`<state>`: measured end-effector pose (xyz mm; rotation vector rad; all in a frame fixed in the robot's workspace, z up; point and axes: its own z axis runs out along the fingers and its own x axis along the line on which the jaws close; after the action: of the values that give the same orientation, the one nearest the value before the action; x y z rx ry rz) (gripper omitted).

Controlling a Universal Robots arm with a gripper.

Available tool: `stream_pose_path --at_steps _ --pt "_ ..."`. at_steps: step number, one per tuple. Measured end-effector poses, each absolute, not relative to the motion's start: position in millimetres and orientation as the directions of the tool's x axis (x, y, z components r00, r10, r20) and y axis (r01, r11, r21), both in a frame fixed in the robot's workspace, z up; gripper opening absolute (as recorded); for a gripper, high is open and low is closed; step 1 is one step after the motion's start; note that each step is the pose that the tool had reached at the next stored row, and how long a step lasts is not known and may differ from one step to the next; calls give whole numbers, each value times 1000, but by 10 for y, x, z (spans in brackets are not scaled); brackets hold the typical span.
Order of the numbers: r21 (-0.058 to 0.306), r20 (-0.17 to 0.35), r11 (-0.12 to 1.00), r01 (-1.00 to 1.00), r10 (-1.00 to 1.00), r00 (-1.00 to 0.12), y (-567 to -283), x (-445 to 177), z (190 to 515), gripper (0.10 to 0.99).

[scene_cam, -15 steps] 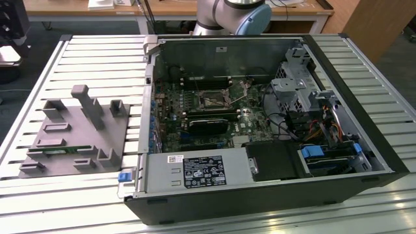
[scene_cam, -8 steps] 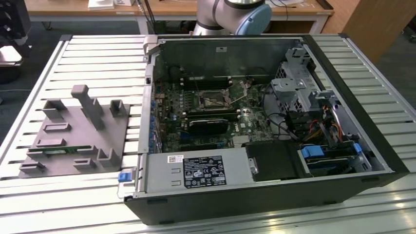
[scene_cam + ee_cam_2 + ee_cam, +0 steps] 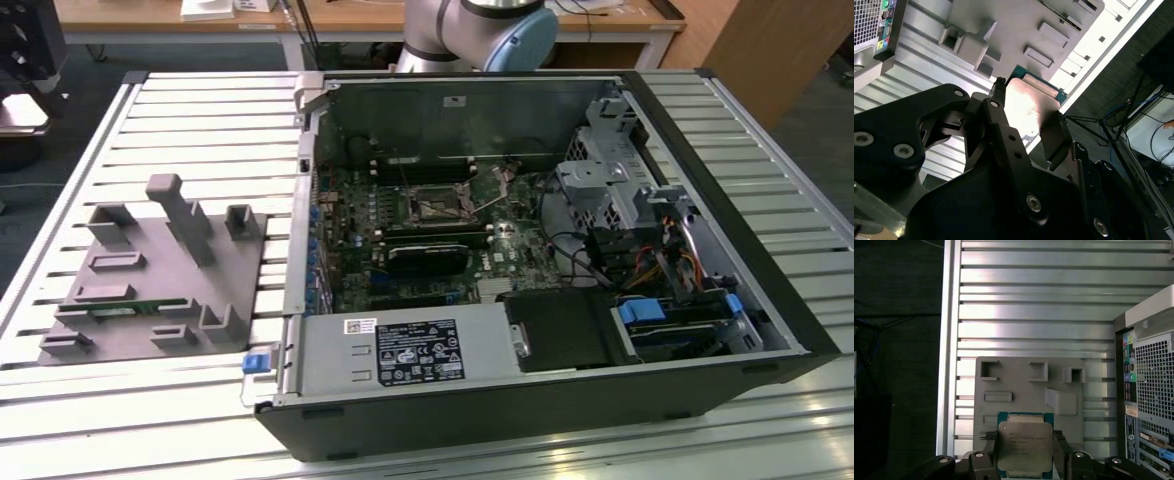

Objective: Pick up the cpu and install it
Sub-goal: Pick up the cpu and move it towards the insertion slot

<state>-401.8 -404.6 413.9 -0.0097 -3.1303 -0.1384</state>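
Note:
In both wrist views my gripper (image 3: 1025,441) (image 3: 1029,102) is shut on the cpu (image 3: 1024,452) (image 3: 1026,112), a thin square chip with a shiny silver-grey top and a green rim. Two black fingers (image 3: 990,447) clamp its opposite edges. The chip hangs in the air above the grey holder plate (image 3: 1024,385) (image 3: 1004,25) on the slatted table. In the exterior view the black square socket (image 3: 434,207) sits open on the motherboard inside the computer case (image 3: 534,270).
The grey holder plate (image 3: 147,290) lies at the exterior view's left with raised blocks and a green memory stick (image 3: 127,310). The open case holds cables, drive cages and a power supply (image 3: 400,352). Its rear panel (image 3: 1151,390) stands beside the gripper. The arm's base (image 3: 481,30) rises behind the case.

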Motion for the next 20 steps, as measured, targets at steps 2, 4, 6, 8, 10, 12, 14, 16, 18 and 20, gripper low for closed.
stream_pose_path --at_steps 2,4,6,8,10,12,14,16,18,20 --pt "88 9 996 7 6 -1000 -4047 -4012 4139 529" --pt "88 9 996 7 6 -1000 -4046 -4005 4140 529" --pt "88 9 996 7 6 -1000 -4047 -3998 4139 529" --pt "88 9 996 7 6 -1000 -4047 -3988 4139 529" --pt "88 9 996 7 6 -1000 -4047 -3977 4140 529" --pt "88 9 996 7 6 -1000 -4046 -3968 4139 529" --pt "88 8 996 7 6 -1000 -4046 -3961 4139 529" --pt "88 9 996 7 6 -1000 -4047 -3950 4140 529" --pt "88 9 996 7 6 -1000 -4046 -3940 4140 529" --pt "88 9 996 7 6 -1000 -4047 -3927 4140 529"
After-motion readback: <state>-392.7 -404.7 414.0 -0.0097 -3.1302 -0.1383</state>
